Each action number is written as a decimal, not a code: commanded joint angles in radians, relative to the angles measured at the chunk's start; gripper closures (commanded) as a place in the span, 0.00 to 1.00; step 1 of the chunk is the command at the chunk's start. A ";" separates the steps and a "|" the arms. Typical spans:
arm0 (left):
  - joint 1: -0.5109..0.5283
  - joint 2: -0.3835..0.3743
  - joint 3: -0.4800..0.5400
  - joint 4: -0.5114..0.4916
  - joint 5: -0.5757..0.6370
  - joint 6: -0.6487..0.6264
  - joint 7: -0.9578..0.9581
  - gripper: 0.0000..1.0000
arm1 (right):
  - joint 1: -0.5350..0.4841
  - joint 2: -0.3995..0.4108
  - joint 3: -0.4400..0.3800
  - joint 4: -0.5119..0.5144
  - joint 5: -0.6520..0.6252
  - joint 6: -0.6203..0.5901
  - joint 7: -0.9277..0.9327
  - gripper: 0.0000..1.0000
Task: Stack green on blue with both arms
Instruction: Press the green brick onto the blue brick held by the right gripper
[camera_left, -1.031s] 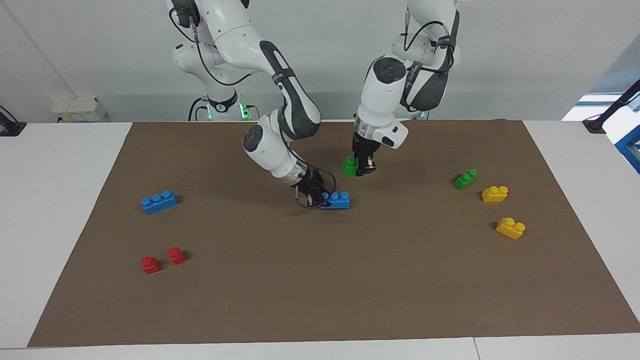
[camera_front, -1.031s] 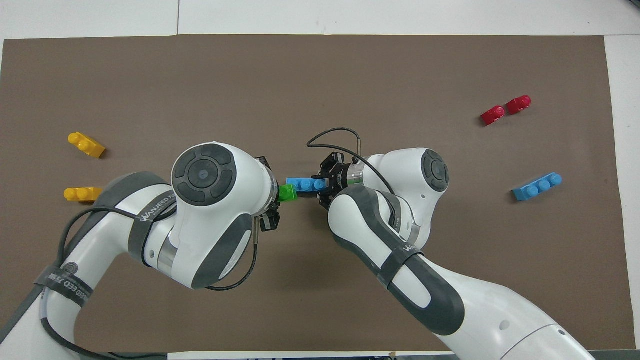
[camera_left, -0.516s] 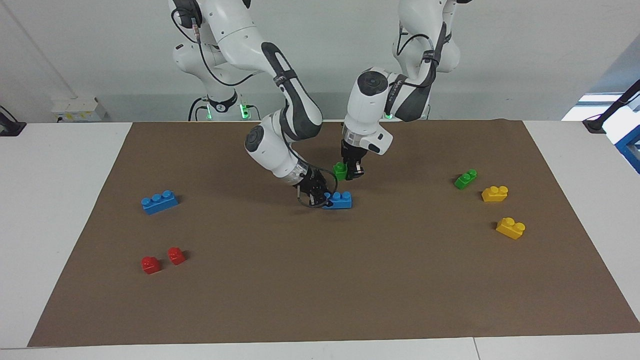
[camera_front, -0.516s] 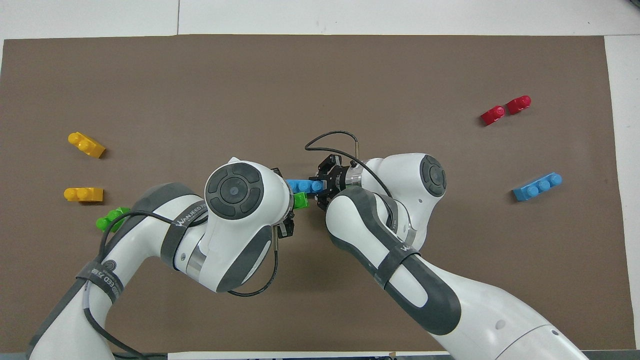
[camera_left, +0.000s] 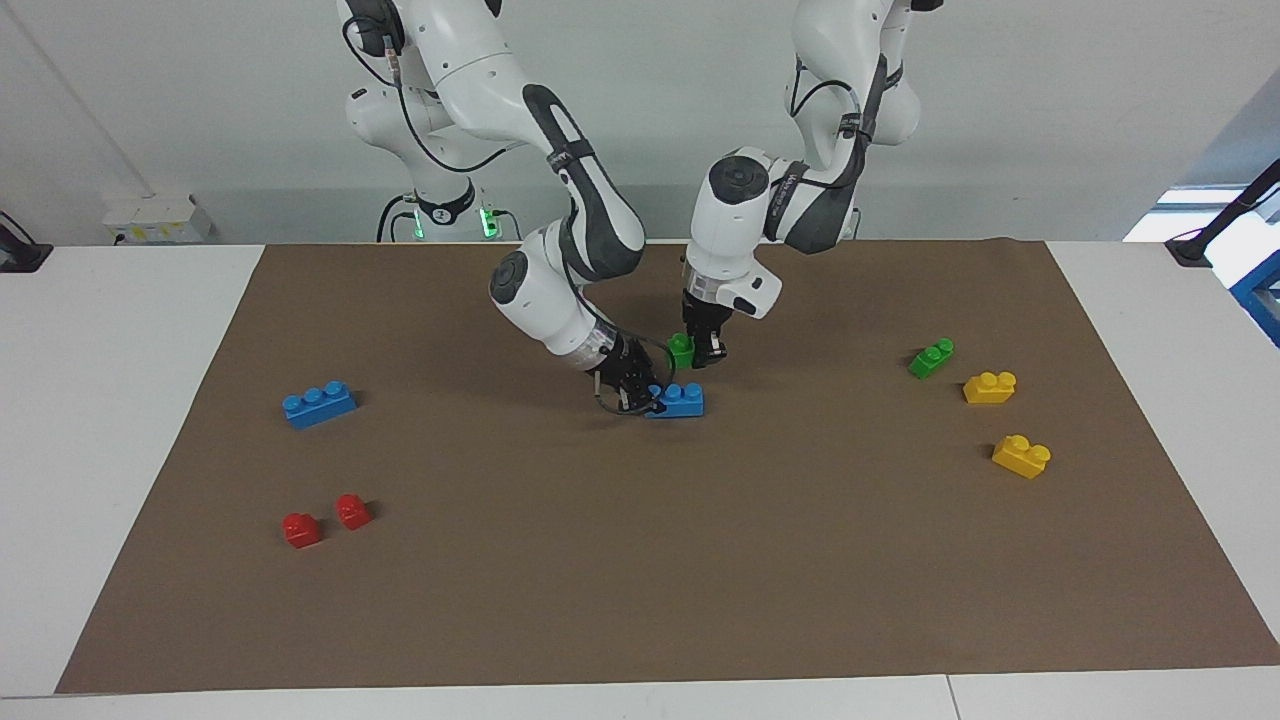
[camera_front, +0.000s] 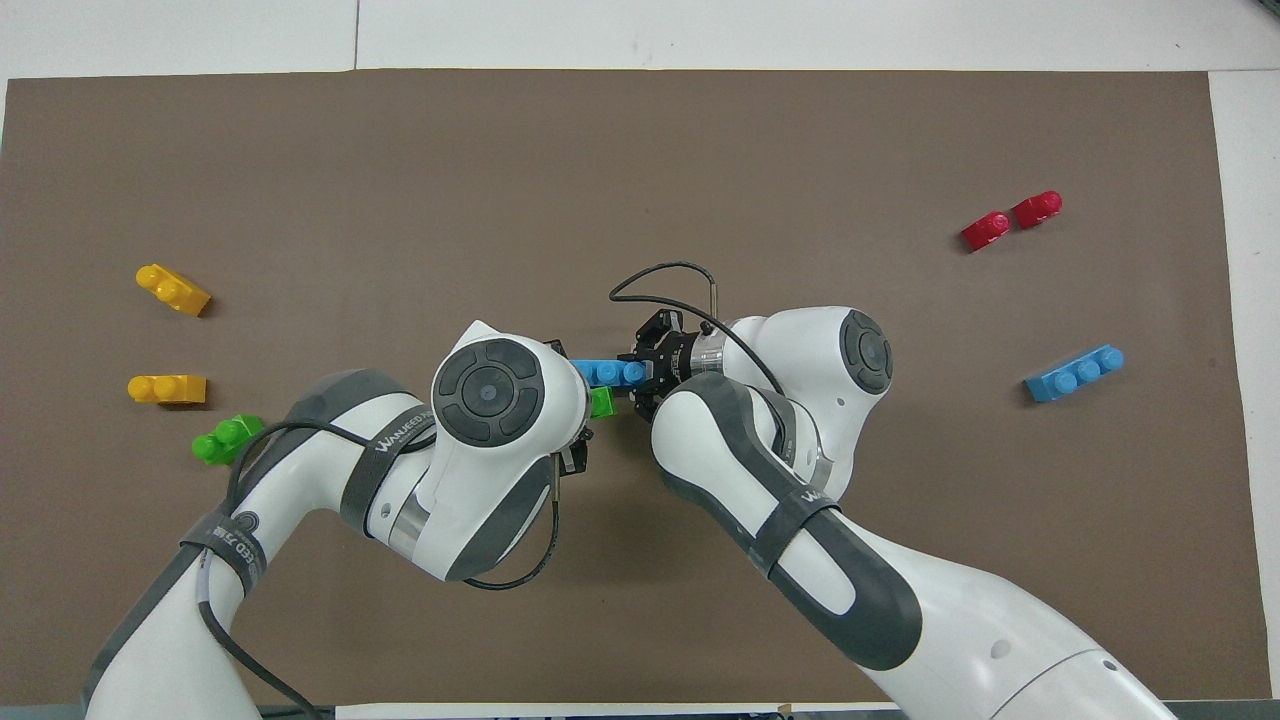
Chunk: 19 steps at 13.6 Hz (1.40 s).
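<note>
The green brick (camera_left: 681, 350) is held clamped in the left claw (camera_left: 700, 352), raised just above the blue three-stud brick (camera_left: 680, 400). That blue brick, lying mid-mat on the surface (camera_left: 130, 330), is gripped at one end by the right claw (camera_left: 640, 392). "WANJEED" is read on the left arm's band (camera_front: 385, 443).

Green brick (camera_left: 681, 350) held above blue brick (camera_left: 682, 400).

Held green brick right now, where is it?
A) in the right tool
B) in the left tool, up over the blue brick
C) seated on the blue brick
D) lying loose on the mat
B: the left tool grips the green brick in the air above the blue brick, a gap showing between them.
</note>
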 joint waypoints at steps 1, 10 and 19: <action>-0.038 0.016 0.015 -0.003 0.045 0.028 -0.020 1.00 | 0.014 0.023 -0.004 -0.018 0.030 0.017 -0.013 1.00; -0.038 0.053 0.016 0.043 0.140 0.024 -0.018 1.00 | 0.031 0.020 -0.007 -0.027 0.010 0.014 0.050 1.00; -0.038 0.131 0.018 0.104 0.163 0.010 -0.025 1.00 | 0.032 0.019 -0.007 -0.036 0.010 0.020 0.050 1.00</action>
